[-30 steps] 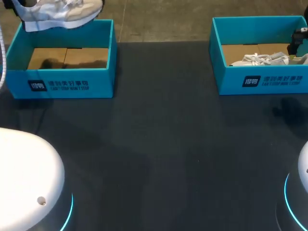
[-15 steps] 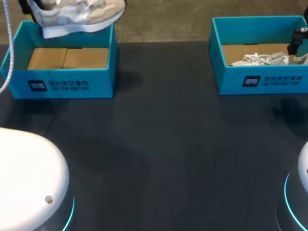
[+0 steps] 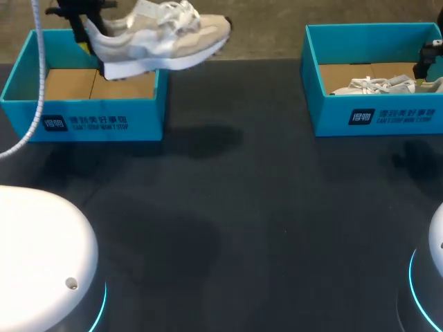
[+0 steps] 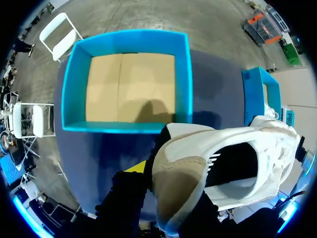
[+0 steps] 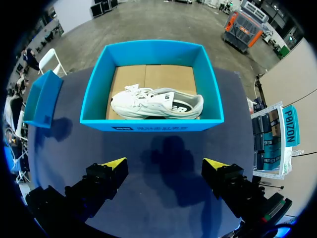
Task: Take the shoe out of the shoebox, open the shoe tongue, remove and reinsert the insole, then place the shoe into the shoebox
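Between the left gripper's fingers sits the heel of a white and beige shoe, pinched from both sides and held in the air, its toe pointing away from them. Ahead of and below those fingers a blue box shows its brown cardboard floor. The right gripper hangs over the dark table with fingers spread wide; ahead of them a second blue box holds a white shoe lying lengthwise across it.

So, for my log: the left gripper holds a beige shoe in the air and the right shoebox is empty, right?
No: the right shoebox holds a white shoe, as the right wrist view shows. The left gripper does hold the beige shoe in the air.
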